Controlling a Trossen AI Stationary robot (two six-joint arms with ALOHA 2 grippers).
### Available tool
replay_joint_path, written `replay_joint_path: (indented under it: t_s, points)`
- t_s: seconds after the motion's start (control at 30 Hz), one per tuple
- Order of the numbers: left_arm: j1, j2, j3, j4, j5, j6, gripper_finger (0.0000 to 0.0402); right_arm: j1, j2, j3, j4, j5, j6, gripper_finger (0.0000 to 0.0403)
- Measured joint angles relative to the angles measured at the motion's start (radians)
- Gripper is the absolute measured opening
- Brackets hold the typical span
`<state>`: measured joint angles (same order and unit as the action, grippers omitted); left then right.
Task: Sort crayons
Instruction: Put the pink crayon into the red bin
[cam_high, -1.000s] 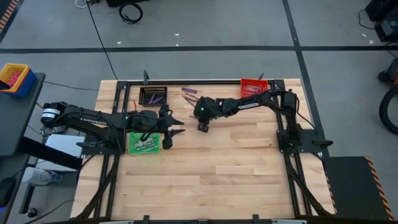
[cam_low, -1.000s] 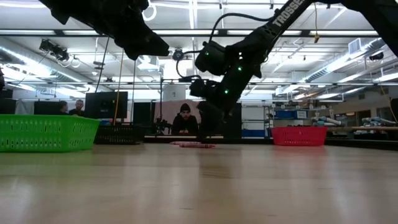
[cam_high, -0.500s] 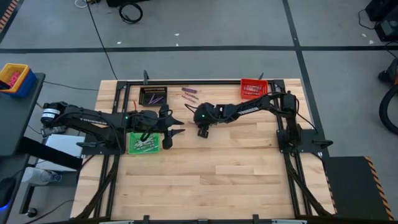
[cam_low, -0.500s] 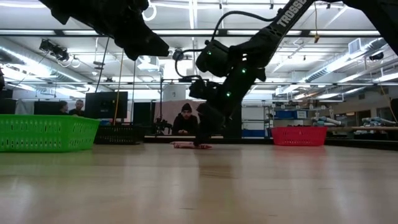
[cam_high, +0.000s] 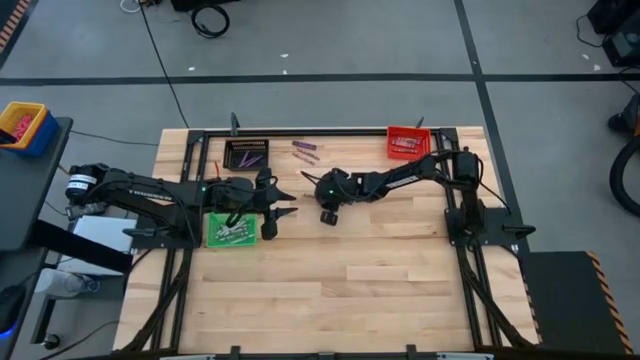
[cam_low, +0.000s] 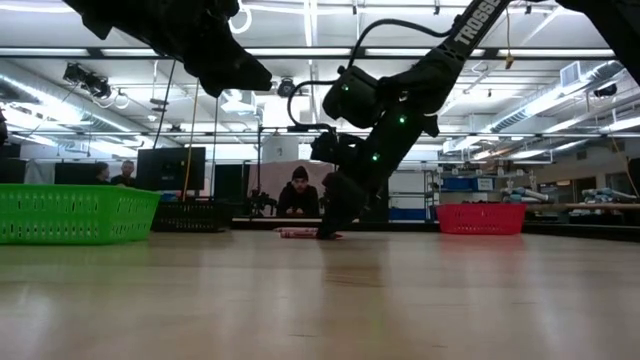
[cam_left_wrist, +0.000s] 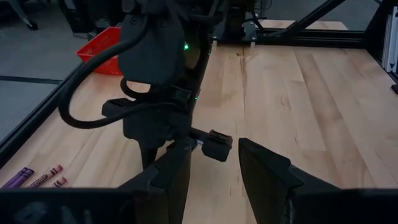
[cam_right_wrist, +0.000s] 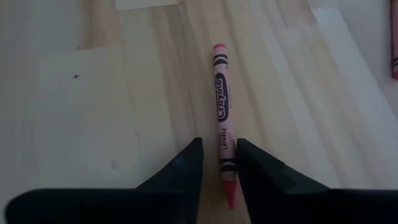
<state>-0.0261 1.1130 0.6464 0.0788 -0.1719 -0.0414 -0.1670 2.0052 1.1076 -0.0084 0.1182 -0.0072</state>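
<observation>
Right wrist view shows a pinkish-red crayon (cam_right_wrist: 222, 118) lying flat on the pale wood of the table (cam_right_wrist: 93, 112), its paper label printed with dark lettering. The right gripper (cam_right_wrist: 219, 163) straddles the crayon's near end: one dark finger sits on each side of the stick, close against it, with part of the crayon running between them. Whether the fingers already pinch the crayon or only bracket it cannot be told. Another crayon's end shows at the picture's edge (cam_right_wrist: 394, 62).

From above, the right gripper (cam_high: 327, 214) is down at the table's middle, the right arm stretching in from its mount near the red bin (cam_high: 407, 142). A few loose crayons (cam_high: 305, 149) lie near the far edge, between the red bin and a black bin (cam_high: 246, 153) that holds purple crayons. A green bin (cam_high: 232, 231) with pale crayons sits below the left arm.

At table height, the right gripper (cam_low: 330, 222) reaches the surface beside a reddish crayon (cam_low: 297, 233), with the green bin (cam_low: 75, 213) to one side and the red bin (cam_low: 481, 217) to the other. A person (cam_low: 298, 190) sits in the room behind.

The left gripper (cam_left_wrist: 211, 163) hangs above the table beside the green bin, its fingers spread apart and holding nothing; beyond them stands the right arm's wrist (cam_left_wrist: 161, 68).
</observation>
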Motion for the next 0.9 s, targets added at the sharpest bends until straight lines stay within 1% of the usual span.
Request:
replay_joint_path:
  t_s: [0.17,0.3,0.43,0.57,0.73,0.9]
  points:
    - [0.000,0.000,0.000,0.000,0.000,0.000,0.0148,0.005,0.002,0.000,0.004,0.015,-0.004,0.0066]
    - [0.000,0.000,0.000,0.000,0.000,0.000,0.0148,0.007,0.002,-0.001,0.003,0.014,0.004,0.0044]
    - [0.000,0.000,0.000,-0.001,0.000,0.000,0.0148,0.012,-0.002,-0.001,0.001,0.015,0.004,0.0035]
    - [0.000,0.000,0.000,-0.009,0.000,0.000,0.0148,0.013,-0.026,-0.004,-0.038,0.010,0.004,0.0039]
    - [0.000,0.000,0.000,-0.037,0.000,-0.032,0.0148,0.013,-0.132,-0.008,-0.182,0.014,0.004,0.0040]
    - [0.000,0.000,0.000,-0.036,0.000,-0.034,0.0148,-0.017,-0.281,-0.006,-0.373,0.091,0.008,0.0040]
